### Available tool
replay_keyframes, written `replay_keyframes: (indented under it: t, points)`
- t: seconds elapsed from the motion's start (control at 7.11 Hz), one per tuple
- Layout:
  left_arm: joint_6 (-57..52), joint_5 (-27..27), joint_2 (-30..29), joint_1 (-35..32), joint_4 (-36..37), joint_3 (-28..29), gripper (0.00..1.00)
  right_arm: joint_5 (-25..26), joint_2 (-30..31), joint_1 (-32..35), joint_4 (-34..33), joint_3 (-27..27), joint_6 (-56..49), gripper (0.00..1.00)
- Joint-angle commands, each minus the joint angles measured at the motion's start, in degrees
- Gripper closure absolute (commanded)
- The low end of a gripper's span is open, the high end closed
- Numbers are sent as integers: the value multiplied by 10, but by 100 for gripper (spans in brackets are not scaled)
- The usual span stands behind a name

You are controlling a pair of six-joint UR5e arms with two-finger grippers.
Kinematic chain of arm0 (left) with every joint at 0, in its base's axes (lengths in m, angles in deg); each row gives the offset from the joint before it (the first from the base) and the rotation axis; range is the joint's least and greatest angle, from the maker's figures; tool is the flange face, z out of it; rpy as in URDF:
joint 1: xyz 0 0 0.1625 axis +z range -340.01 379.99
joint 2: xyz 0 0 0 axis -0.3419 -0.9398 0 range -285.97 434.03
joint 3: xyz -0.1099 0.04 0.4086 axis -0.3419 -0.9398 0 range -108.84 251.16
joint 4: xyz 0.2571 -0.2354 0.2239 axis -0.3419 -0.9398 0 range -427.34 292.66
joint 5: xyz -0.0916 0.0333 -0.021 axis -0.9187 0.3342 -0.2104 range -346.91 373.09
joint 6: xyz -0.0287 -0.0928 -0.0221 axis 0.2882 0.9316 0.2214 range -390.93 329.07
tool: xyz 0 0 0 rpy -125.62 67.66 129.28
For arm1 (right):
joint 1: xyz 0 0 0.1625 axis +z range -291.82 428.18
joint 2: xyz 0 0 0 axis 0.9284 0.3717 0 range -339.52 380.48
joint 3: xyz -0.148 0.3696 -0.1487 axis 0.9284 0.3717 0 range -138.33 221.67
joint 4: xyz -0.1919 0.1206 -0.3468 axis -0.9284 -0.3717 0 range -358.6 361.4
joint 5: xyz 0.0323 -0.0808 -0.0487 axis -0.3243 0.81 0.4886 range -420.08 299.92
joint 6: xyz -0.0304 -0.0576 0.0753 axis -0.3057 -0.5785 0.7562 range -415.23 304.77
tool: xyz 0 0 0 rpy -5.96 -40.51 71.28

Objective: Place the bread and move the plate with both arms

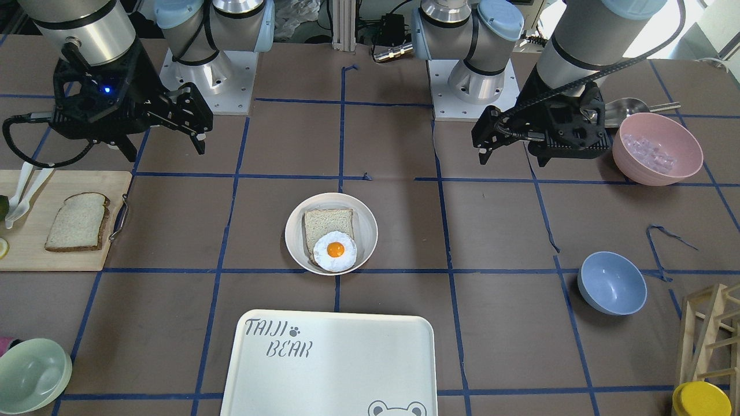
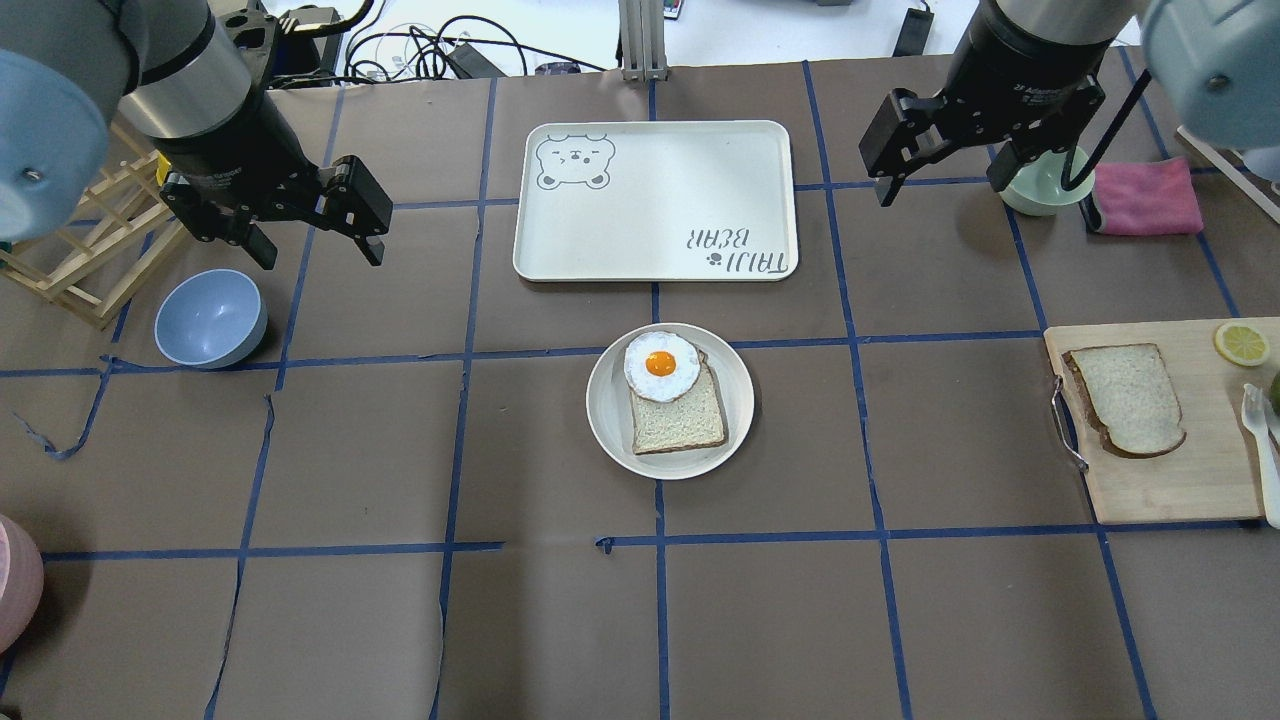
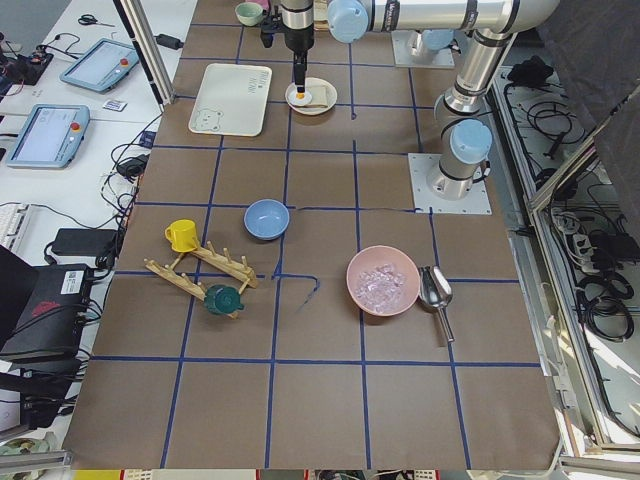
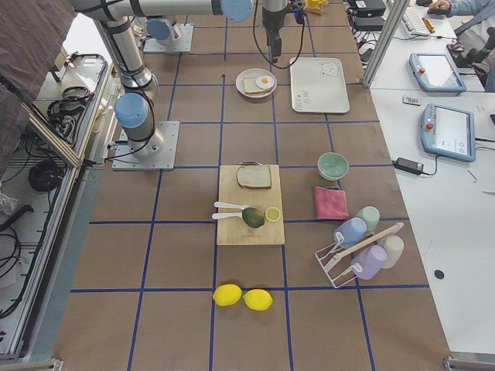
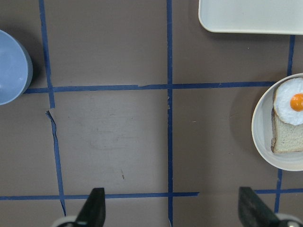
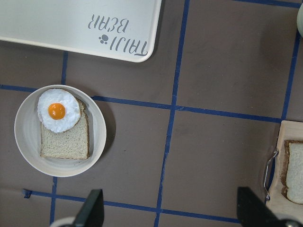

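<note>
Both claws are empty from where I'm standing. The left gripper (image 2: 318, 250) hangs above the table with its jaws spread wide and nothing between them, and a blue bowl (image 2: 210, 318) sits on the table just beside it. The right gripper (image 2: 940, 188) is the same deal, jaws wide apart and holding nothing. A pale green bowl (image 2: 1040, 190) is partly hidden behind it, with a pink cloth (image 2: 1145, 197) next to that.

Between the two arms lies the TAIJI BEAR tray (image 2: 655, 200). Nearer the robot, dead centre, is the plate (image 2: 610, 400), carrying a pale-crusted slice (image 2: 685, 420) with a fried egg (image 2: 661, 366) overlapping its far edge. The bread (image 2: 1125, 398), the dark-crusted one, lies flat on the wooden cutting board (image 2: 1180, 480) off on the robot's right, well apart from the plate. There's a lemon slice (image 2: 1241, 343) at the board's far corner.
</note>
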Motion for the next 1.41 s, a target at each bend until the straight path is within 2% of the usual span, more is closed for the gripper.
replay_keyframes:
  t: [0.0, 0.56, 0.84, 1.27]
  points:
    - [0, 0, -1, 0, 2, -1, 0, 2, 0, -2, 0, 0, -1, 0]
    - [0, -1, -2, 0, 3, -2, 0, 3, -5, -4, 1, -1, -5, 0]
    - [1, 0, -1, 0, 4, -1, 0, 46, 0, -5, -8, -26, 1, 0]
    - [0, 0, -2, 0, 5, 0, 0, 46, 0, -7, -8, -30, -1, 1]
